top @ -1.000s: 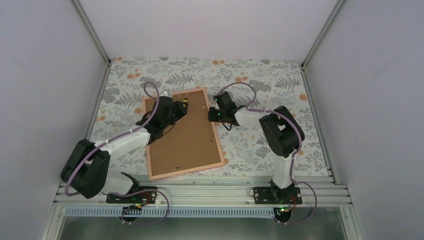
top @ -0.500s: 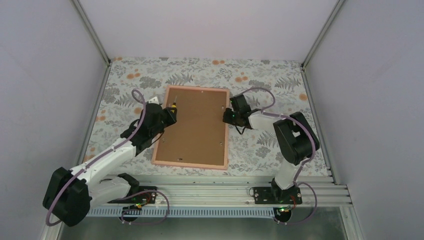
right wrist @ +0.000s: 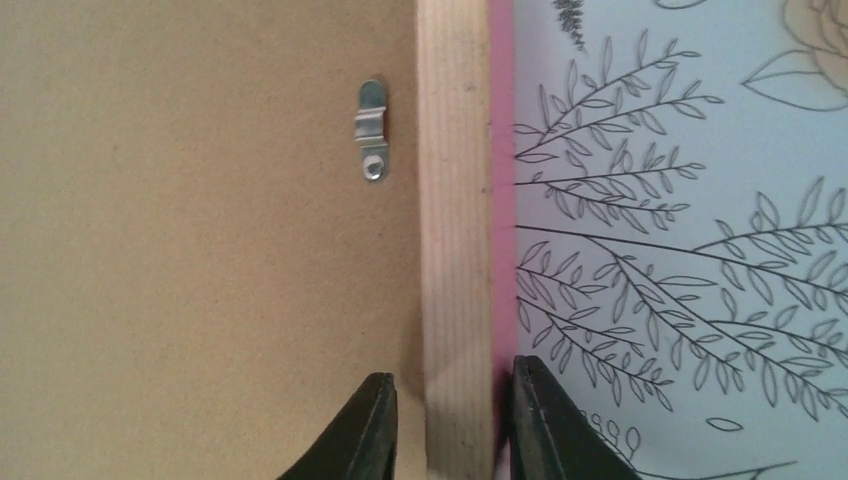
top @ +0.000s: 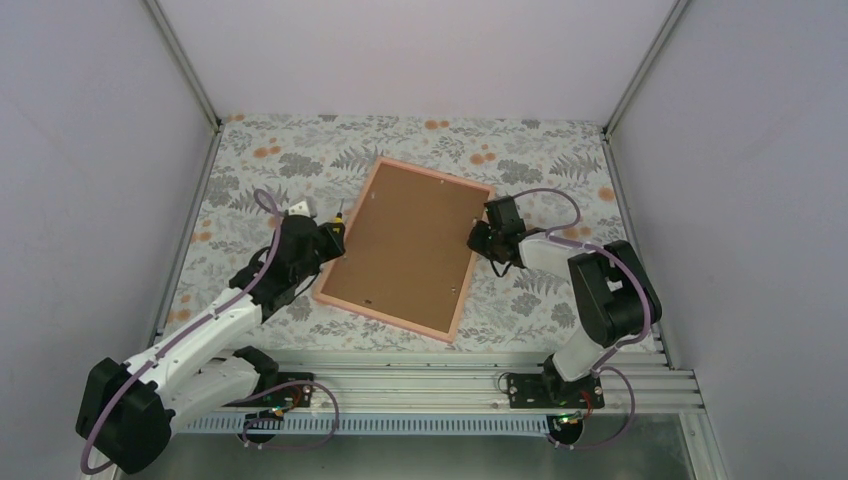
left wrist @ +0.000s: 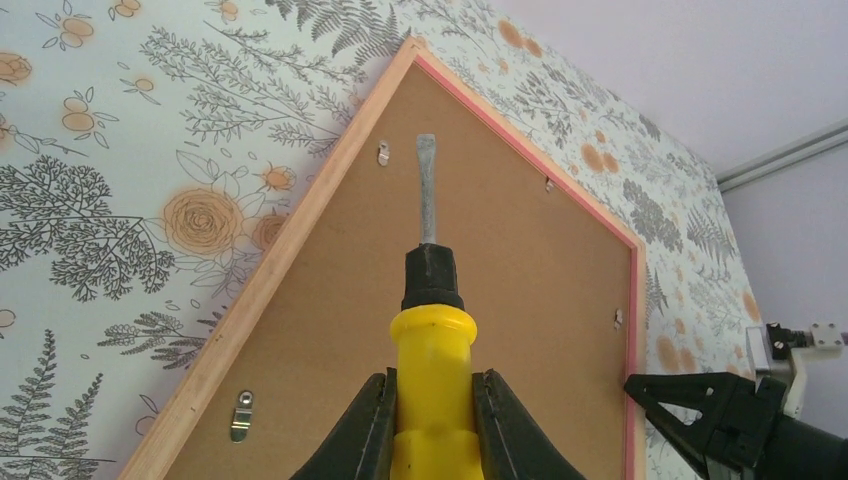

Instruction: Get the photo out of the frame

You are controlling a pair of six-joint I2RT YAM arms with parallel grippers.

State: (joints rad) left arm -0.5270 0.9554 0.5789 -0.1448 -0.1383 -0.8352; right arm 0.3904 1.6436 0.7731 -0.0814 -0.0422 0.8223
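The frame (top: 385,317) lies face down on the floral tabletop, turned at an angle, with its brown backing board (top: 405,245) up. The photo is hidden under that board. My left gripper (top: 333,238) hovers at the frame's left edge, shut on a yellow-handled screwdriver (left wrist: 432,340) whose flat blade points over the board near a metal clip (left wrist: 383,152). My right gripper (right wrist: 453,385) straddles the frame's right wooden rail (right wrist: 453,200). Its jaws stand slightly apart from the wood, with a gap showing on the board side.
Small metal clips (right wrist: 371,127) (left wrist: 241,413) on the backing board are turned away from the rails. Grey walls enclose the table on the left, back and right. The arm bases sit on the metal rail (top: 400,385) at the near edge.
The frame has swung clockwise and shifted right across the table. My right gripper, shut on the rail before, has loosened. My left arm has drawn back to the left with the screwdriver.
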